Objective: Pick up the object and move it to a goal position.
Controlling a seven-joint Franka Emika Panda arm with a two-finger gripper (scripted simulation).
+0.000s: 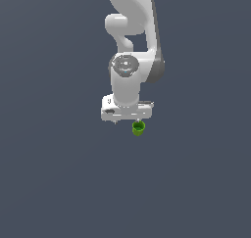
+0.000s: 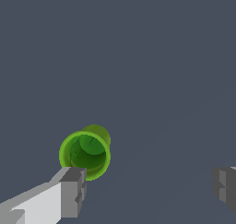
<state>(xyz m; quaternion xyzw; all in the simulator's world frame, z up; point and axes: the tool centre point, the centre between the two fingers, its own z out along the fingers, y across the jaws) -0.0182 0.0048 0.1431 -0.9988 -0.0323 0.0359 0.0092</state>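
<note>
One small bright green hollow cup [image 2: 85, 155] stands upright on the plain grey floor [image 1: 54, 183], mouth up, directly under the white robot arm [image 1: 131, 60]. The gripper [image 2: 147, 188] hangs low with its grey fingers [image 2: 73, 191] spread wide, one pad nearly at the cup's rim, the other well apart; nothing is held. Thin-walled and smooth, the cup looks light, rigid and likely slippery. Squeezing across the outer wall, mid-height and centred, seems the surest hold.

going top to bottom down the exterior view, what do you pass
white robot arm → tool → green cup
</note>
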